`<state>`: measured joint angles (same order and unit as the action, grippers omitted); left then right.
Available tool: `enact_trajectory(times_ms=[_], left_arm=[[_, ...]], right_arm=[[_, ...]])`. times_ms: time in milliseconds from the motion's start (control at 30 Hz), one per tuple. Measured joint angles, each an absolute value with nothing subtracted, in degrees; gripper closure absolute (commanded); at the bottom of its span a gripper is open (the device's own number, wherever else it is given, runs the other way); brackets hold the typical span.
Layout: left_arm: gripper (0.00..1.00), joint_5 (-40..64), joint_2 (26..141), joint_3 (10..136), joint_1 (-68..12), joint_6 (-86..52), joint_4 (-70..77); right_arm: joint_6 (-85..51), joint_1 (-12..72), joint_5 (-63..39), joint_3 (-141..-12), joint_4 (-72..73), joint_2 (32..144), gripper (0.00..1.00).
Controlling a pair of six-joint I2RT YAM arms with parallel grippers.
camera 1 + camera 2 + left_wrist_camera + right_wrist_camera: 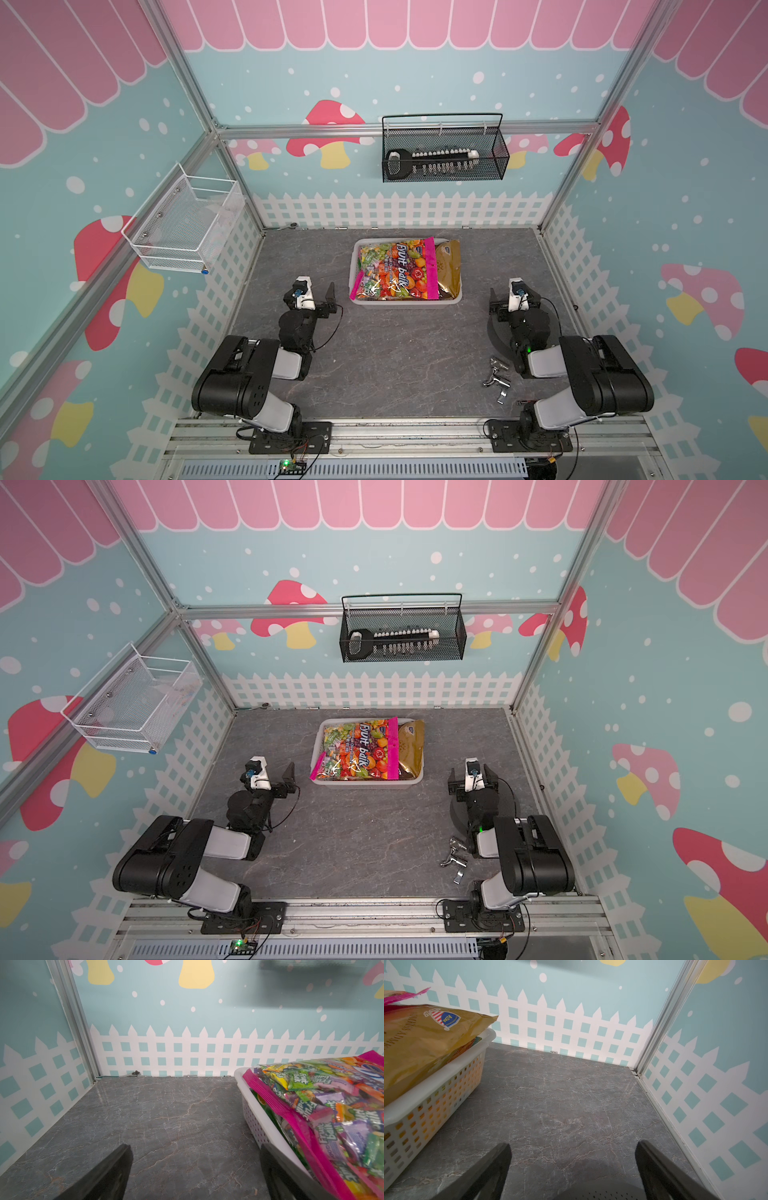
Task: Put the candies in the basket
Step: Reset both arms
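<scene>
The white basket (405, 302) stands at the back of the grey table (395, 353) and holds the candy, a clear pink-edged bag (390, 270) lying over a gold bag (449, 266). The left gripper (195, 1167) and right gripper (574, 1161) flank it, fingers spread wide, holding nothing.

1. Basket (405, 302) interior: covered by the pink-edged bag (390, 268) and the gold bag (449, 266). What lies beneath shows only as green and orange slivers, unreadable.
2. Left wrist view: pink-edged bag cut by the frame edge; black wire basket (311, 980) a dark blur.
3. Right wrist view: gold bag cut by the frame edge.
4. Metal parts (496, 376), toward the front right corner of the table (374, 374): too small to identify.
</scene>
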<state>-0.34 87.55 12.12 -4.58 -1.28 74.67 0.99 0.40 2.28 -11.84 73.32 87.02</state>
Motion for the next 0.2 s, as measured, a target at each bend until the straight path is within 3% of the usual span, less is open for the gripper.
enact_trajectory(times_ms=[200], left_arm=[[0.01, -0.32, 87.55, 12.12, -4.56, -1.28, 74.67]], right_arm=[[0.82, 0.36, 2.00, -12.05, 73.28, 87.05, 0.01]])
